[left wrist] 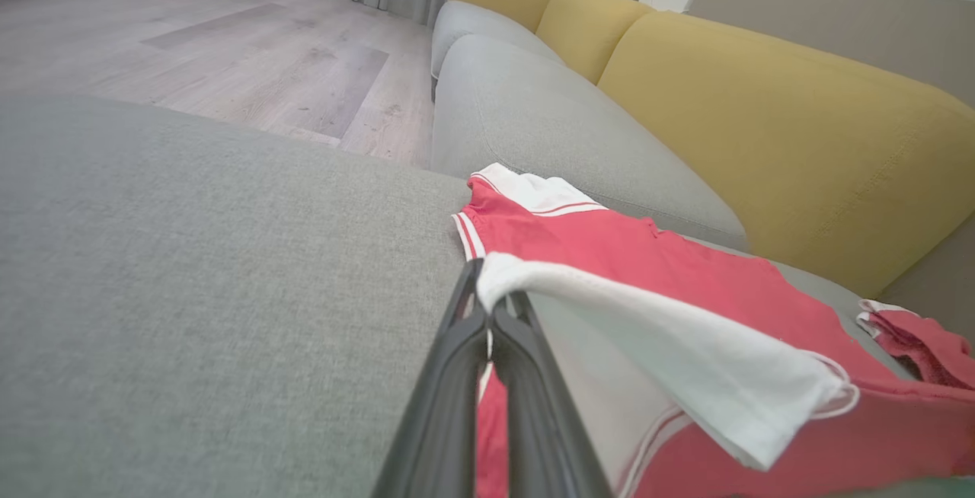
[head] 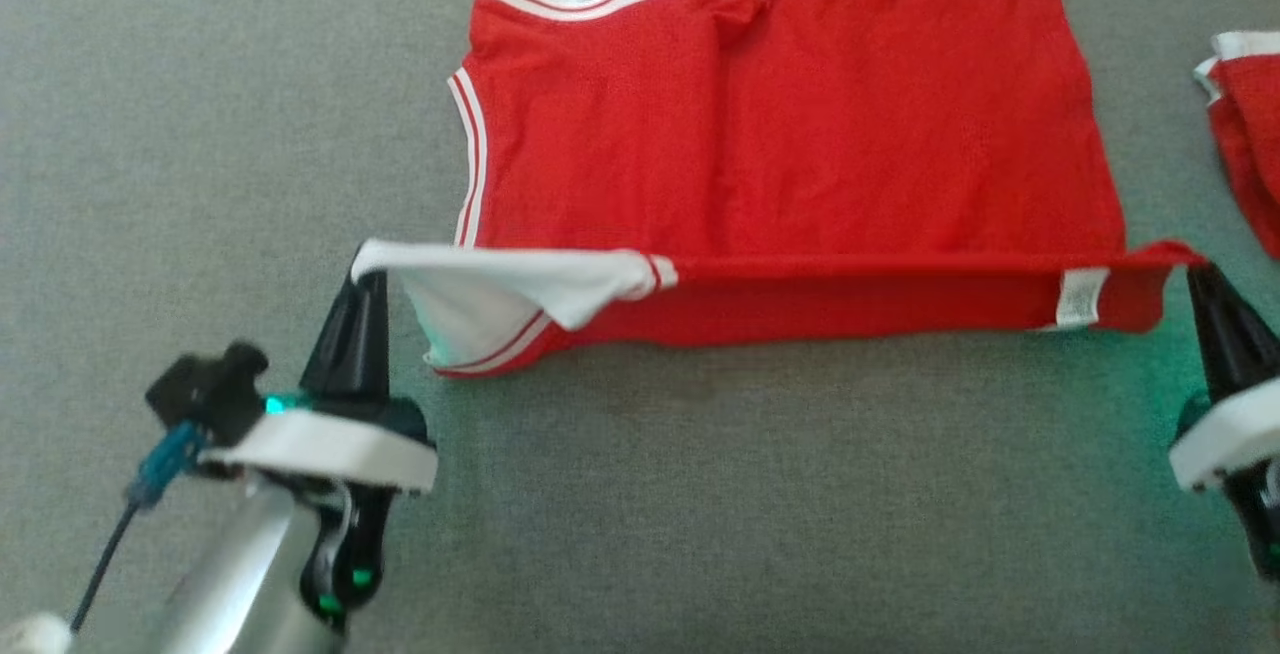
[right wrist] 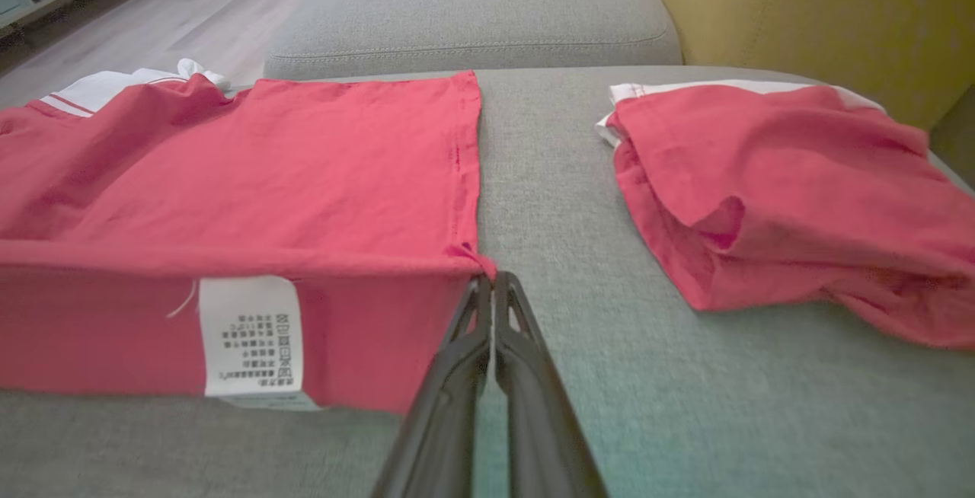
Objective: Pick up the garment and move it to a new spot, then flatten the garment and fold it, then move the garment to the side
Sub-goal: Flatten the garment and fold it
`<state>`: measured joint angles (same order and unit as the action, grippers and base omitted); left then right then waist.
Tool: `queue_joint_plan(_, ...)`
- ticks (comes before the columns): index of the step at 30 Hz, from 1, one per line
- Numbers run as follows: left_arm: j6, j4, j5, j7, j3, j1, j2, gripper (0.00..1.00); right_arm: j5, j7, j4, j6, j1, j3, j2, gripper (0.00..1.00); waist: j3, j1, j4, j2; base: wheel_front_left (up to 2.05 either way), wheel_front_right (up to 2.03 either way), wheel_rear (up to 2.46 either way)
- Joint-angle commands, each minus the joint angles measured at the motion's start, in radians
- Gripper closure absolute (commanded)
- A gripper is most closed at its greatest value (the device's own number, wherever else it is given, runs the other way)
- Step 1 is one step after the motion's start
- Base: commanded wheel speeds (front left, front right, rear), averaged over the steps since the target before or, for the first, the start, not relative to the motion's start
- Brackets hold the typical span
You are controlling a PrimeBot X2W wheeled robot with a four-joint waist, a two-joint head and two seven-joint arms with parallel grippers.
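Garment (head: 780, 124): red top with white sleeves, lying mid-frame on the grey sofa seat (head: 200, 134). Long axis runs 9-to-3 in the head view, with the sleeve end at 9 and the hem end at 3. The near long edge is lifted off the seat and pulled into a straight taut line between both hands.

Left hand (head: 366, 272) is closed on the white sleeve (head: 520, 284) corner at the 9 end. Right hand (head: 1200, 272) is closed on the hem corner at the 3 end, just past the care label (head: 1080, 296). Both pinches look thin, with little cloth in the tips.

The flat body lies at 12 from both hands, so my read is a lengthwise fold: carry the held edge toward 12 and lay it on the far edge. Neither hand is nearer. They'd need to travel together or the edge skews.

Risks:
- The sleeve flap droops below the line on the left and could tuck under.
- There's a small pucker on the far edge.
- A second red garment (head: 1245, 124) sits at 3, near the hem but apart from it, so the right hand should keep clear.
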<state>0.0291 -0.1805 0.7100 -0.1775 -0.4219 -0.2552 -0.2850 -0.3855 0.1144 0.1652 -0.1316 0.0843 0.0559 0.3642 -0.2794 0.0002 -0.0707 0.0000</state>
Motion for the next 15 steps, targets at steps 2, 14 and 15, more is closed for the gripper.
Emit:
queue_joint_plan(2,-0.012,-0.011,-0.019,-0.011,0.027,-0.080,-0.014,1.00,0.001,-0.012,-0.005,0.001,0.052,-0.028,0.042,1.00,-0.021,-0.0002,0.004,0.0000,0.00,0.00,0.00)
queue_joint_plan(14,-0.079,-0.241,-0.075,-0.060,0.008,-0.293,0.012,1.00,-0.020,-0.086,0.178,0.001,0.280,-0.148,0.079,1.00,-0.096,-0.0002,0.018,0.0000,0.00,0.00,0.00)
queue_joint_plan(15,-0.081,-0.254,-0.077,-0.063,0.008,-0.299,0.015,0.94,-0.020,-0.095,0.190,0.001,0.293,-0.156,0.079,0.64,-0.099,-0.0002,0.018,0.0000,0.00,0.00,0.00)
